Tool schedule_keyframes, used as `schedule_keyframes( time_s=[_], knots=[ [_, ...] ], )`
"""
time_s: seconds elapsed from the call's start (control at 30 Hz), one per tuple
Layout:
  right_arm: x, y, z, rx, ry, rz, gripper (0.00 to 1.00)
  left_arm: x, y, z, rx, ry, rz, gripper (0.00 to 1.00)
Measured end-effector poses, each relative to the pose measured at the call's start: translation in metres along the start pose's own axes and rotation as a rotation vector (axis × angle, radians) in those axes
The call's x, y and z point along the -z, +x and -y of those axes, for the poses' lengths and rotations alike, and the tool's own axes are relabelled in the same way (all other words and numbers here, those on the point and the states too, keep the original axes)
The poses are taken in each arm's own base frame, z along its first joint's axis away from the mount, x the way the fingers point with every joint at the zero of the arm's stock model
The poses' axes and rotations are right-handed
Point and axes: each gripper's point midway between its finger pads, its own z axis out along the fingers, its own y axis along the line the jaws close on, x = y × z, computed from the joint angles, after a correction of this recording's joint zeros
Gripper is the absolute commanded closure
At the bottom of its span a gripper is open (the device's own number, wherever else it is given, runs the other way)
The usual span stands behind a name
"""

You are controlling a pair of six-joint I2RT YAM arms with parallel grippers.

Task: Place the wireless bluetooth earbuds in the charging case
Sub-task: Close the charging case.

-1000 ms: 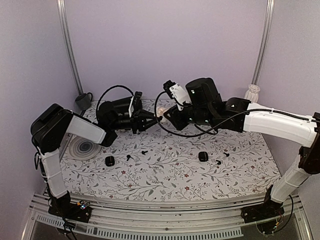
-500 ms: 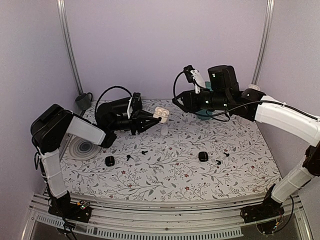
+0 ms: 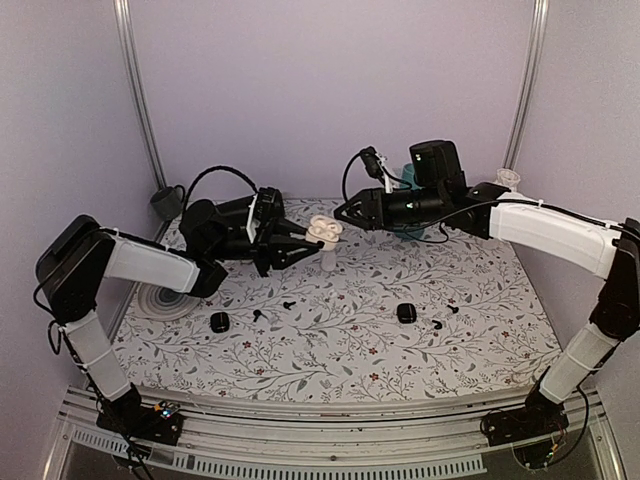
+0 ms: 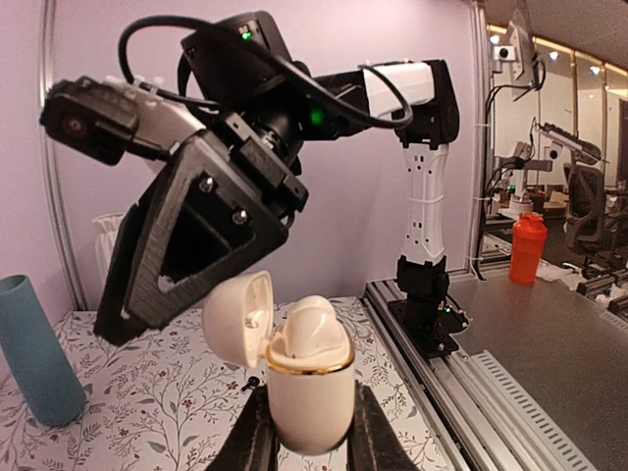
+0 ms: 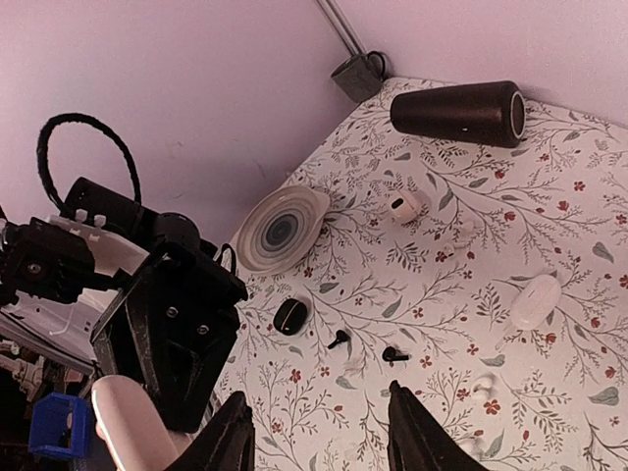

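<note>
Top external: right hand near open charging case.

**Top view.** Light even and soft, from above; lilac walls flat-lit, no glare. Shadows under the arms on the tabletop faint, soft-edged. White arm link bright, near washed out. Uprights bow at the frame edges: lens distortion. Small items sharp but tiny.

**Left wrist view.** Case close to the lens, glossy, slightly soft. Left jaws blurred at the lower edge. Green lamp glows. Ceiling lights show as bright spots, upper right. Edges stretched.

**Right wrist view.** Light even. Cylinder carries a faint sheen. Right jaws dark and blurred at the lower edge. Case out of focus in the lower left corner.
</note>
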Motion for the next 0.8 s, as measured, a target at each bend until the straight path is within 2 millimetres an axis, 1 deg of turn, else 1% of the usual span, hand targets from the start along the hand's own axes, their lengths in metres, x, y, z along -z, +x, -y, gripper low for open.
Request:
schedule_keyframes(
  time_s=[0.13,0.33,0.47,0.63,0.8],
  knots=[
    [-0.009,0.014,-0.006,-0.014,-0.072,-0.057,0.54,-0.006,0.002,0.007,-0.034,0.015,-0.023,1.00],
    [-0.008,0.013,-0.026,0.009,-0.187,-0.060,0.53,-0.007,0.011,0.006,-0.028,0.009,-0.051,1.00],
    [-0.006,0.016,-0.034,0.017,-0.244,-0.073,0.53,-0.007,0.013,0.003,-0.023,-0.003,-0.056,1.00],
    [-0.004,0.020,-0.041,0.021,-0.285,-0.091,0.53,-0.007,0.013,0.000,-0.020,-0.023,-0.057,1.00],
    [-0.003,0.023,-0.043,0.025,-0.304,-0.098,0.53,-0.007,0.014,-0.002,-0.015,-0.031,-0.059,1.00]
  ],
)
